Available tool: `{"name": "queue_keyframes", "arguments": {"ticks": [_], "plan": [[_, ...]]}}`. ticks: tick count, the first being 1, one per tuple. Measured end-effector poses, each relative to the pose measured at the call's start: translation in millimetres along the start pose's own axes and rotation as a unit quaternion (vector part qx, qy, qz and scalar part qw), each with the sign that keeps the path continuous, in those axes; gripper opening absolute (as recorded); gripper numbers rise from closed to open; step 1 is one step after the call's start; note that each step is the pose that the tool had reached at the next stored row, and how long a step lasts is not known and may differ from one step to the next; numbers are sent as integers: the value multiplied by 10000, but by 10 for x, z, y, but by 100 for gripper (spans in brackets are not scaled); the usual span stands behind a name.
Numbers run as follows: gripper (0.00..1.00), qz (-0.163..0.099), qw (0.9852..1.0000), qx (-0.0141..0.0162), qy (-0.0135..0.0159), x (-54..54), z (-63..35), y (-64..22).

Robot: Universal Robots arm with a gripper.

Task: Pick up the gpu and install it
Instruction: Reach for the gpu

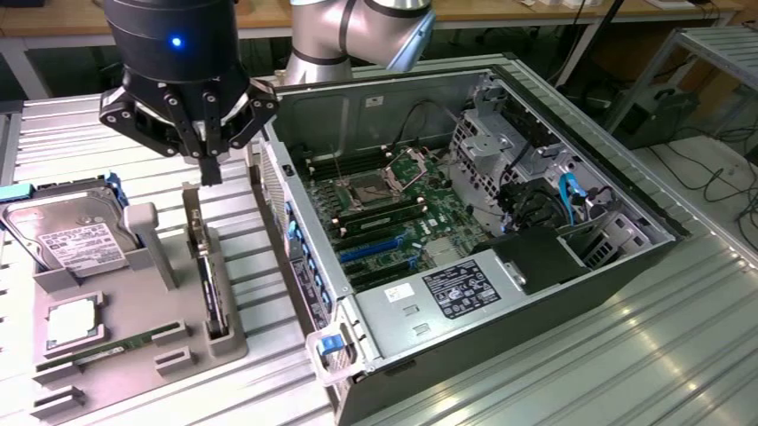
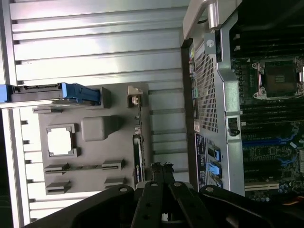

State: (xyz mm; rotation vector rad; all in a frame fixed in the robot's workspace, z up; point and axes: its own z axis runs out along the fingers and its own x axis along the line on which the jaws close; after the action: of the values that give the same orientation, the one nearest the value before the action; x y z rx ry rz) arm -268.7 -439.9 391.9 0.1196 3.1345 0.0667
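gpu [image 1: 215, 300] [image 2: 137, 159] not installed: stands on edge in a slot of the grey parts holder [image 1: 140, 306] [image 2: 90, 153], along the holder's side nearest the PC case [image 1: 592, 266] [image 2: 214, 95]; silvery bracket [image 1: 194, 222] [image 2: 134, 95] upright at one end, dark board running off from it. hand [image 1: 209, 175] [image 2: 161, 167] is clenched, fingers pressed together, nothing in it; in the exterior view it hangs over the bracket end of the gpu with a clear gap, no contact. in the wrist view the fingertips line up between the card's top edge and the case's perforated side wall. rest of the holder: hard drive [image 1: 74, 241] with white label leaning in its cradle, blue carrier [image 1: 35, 191] [image 2: 71, 92] on it; cpu [image 1: 71, 324] [image 2: 60, 141] flat in a square pocket; RAM stick [image 1: 113, 348] [image 2: 80, 166] on edge in a narrow slot. holder lies on the ribbed metal desk [image 1: 569, 364] [image 2: 95, 47], just beside the case on the exterior view's left. case lies on its side, lid off, motherboard [image 1: 379, 213] [image 2: 270, 109] exposed: open cpu socket [image 1: 361, 188] [image 2: 279, 78], blue expansion slots [image 1: 369, 248] [image 2: 266, 142], power supply [image 1: 456, 288] with label at the near end. arm [image 1: 355, 35] rises behind the case
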Motion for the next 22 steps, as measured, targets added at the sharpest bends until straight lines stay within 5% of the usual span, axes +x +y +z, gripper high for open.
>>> {"name": "queue_keyframes", "arguments": {"ticks": [22], "plan": [[11, -1, 10000, 0, 0, 195, 1, -101]]}}
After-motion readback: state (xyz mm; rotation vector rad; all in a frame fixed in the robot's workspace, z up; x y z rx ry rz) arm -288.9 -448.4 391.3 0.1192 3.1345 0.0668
